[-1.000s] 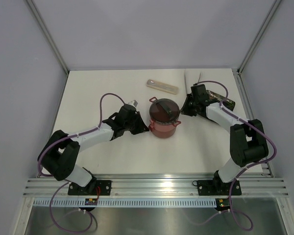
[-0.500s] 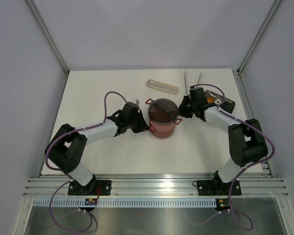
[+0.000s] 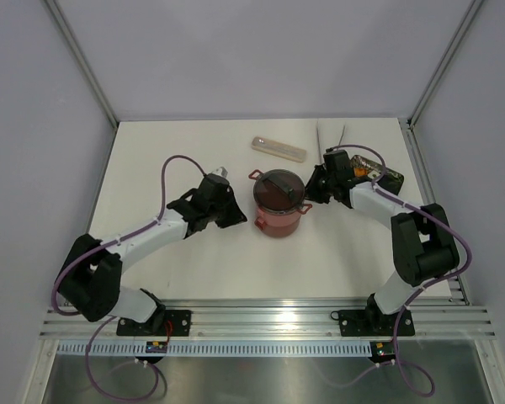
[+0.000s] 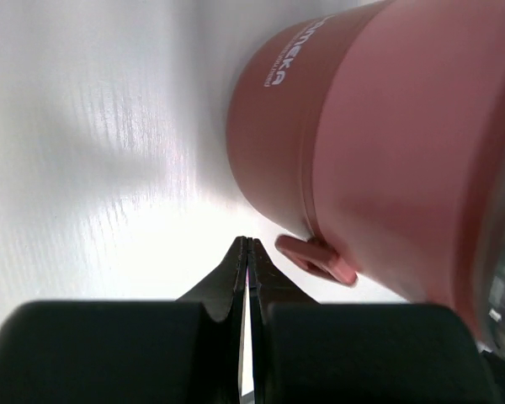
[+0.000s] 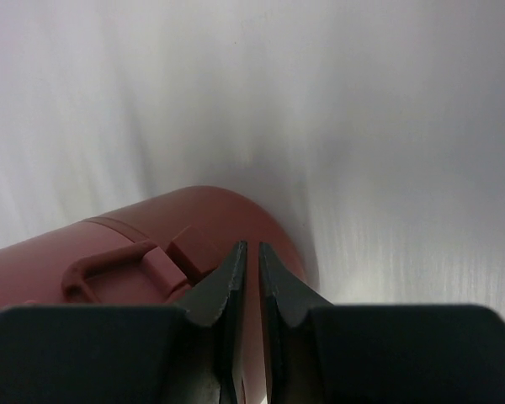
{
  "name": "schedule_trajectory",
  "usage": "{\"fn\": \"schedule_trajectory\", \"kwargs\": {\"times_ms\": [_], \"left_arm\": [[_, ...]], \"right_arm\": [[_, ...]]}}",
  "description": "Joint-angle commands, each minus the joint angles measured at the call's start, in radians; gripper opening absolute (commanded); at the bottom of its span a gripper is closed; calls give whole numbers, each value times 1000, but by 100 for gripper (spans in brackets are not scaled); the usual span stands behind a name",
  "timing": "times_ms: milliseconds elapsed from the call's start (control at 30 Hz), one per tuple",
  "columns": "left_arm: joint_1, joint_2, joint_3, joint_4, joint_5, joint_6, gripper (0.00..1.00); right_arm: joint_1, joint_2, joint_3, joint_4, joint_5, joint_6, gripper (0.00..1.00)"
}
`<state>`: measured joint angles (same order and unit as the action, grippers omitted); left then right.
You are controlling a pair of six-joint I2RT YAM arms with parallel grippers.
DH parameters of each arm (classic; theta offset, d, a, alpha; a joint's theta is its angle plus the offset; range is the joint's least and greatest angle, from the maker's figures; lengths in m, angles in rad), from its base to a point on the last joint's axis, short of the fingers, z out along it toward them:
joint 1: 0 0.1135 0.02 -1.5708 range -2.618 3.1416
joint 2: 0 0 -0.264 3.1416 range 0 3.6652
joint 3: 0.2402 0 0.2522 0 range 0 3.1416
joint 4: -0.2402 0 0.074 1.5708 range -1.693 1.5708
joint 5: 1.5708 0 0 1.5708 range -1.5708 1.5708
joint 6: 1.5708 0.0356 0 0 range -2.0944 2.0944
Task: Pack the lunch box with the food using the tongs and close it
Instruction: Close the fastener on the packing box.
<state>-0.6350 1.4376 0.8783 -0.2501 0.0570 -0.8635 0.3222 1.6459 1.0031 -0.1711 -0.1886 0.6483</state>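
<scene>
White surface, overhead: closed maroon lunch box at centre between both arms; only the left wrist view shows left tool pressed together beside a latch, the right wrist view right tool narrowly apart.

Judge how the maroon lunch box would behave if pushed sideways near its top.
The lunch box is a stacked, upright cylinder, so a high push may tip it rather than slide it. Its smooth round wall looks slippery to pinch; the small side latch seems a surer hold.
</scene>
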Motion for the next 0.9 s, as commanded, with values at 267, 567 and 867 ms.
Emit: {"fn": "schedule_trajectory", "kwargs": {"times_ms": [267,567,867], "left_arm": [[-45,-129,-58,41,72,-3,0],[-54,-22,-29,130,176,-16,0],[-55,69,7,179,168,-12,0]], "right_arm": [[18,72,120,-2,-14,-29,17],[18,35,83,-1,-37,-12,17],[20,3,45,-1,-63,-13,16]]}}
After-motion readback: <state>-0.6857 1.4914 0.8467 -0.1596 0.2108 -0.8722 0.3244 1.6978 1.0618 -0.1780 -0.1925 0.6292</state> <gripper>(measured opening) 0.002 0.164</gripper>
